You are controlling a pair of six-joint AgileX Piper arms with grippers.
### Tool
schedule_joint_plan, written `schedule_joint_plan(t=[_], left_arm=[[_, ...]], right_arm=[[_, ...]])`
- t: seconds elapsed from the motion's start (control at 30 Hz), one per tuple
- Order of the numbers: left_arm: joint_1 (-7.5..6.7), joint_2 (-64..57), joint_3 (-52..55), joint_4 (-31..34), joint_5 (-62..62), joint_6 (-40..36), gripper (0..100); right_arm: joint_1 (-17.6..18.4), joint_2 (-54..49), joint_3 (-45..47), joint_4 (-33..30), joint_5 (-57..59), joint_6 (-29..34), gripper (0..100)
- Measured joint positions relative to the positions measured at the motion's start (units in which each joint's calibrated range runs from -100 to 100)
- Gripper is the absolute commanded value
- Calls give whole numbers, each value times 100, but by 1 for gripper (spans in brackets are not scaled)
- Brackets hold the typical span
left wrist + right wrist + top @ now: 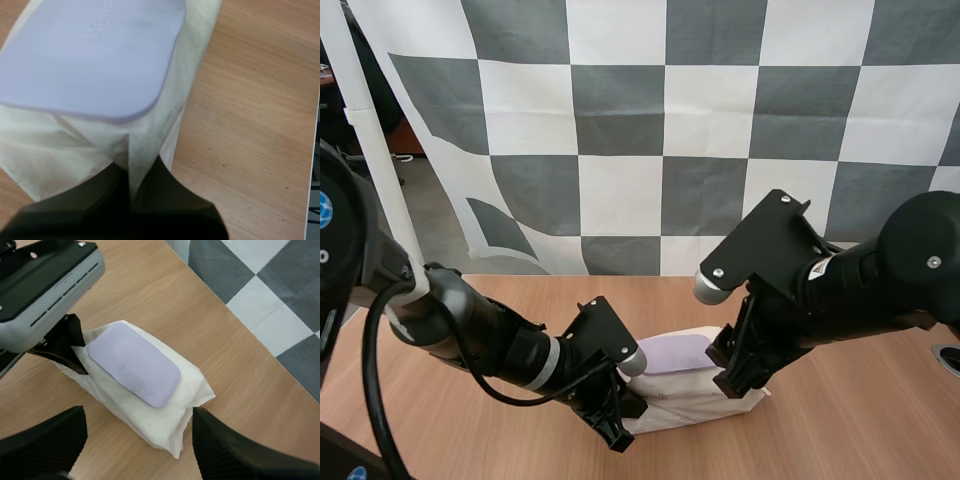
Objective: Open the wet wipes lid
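Observation:
A white pack of wet wipes (pixel 705 395) lies on the wooden table, its lavender lid (pixel 672 353) flat and closed on top. My left gripper (pixel 623 405) is at the pack's left end. In the left wrist view its fingers (pixel 165 192) pinch the crimped end seam of the pack (pixel 65 145) just below the lid (pixel 95 55). My right gripper (pixel 733 372) hovers over the pack's right end. In the right wrist view it (pixel 139 416) stands open above the pack (pixel 150 415), one finger on either side of the near end. The lid (pixel 134 364) lies beyond the fingertips.
The bare wooden table (pixel 860 420) stretches to the right of the pack and in front of it. My left arm's wrist housing (pixel 45 285) sits close over the pack's far end in the right wrist view.

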State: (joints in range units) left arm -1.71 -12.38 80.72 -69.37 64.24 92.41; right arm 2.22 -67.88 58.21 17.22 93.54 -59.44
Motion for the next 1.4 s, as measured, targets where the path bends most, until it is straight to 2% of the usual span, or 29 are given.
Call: schedule_joint_plan(t=[0.2,0.4,0.67,1.07,1.4], left_arm=[[0,-32,-51,133,294,10,0],[0,-32,-51,141,294,10,0],[0,-32,-51,197,276,10,0],[0,-32,-51,273,293,10,0],[0,-32,-51,322,293,10,0]], right_arm=[[0,710,0,23,-20,-868,100],[0,1272,0,372,-52,-1731,100],[0,1791,0,603,-266,-2414,100],[0,2641,30,915,-820,-3092,100],[291,2929,30,905,-1281,-3113,100]])
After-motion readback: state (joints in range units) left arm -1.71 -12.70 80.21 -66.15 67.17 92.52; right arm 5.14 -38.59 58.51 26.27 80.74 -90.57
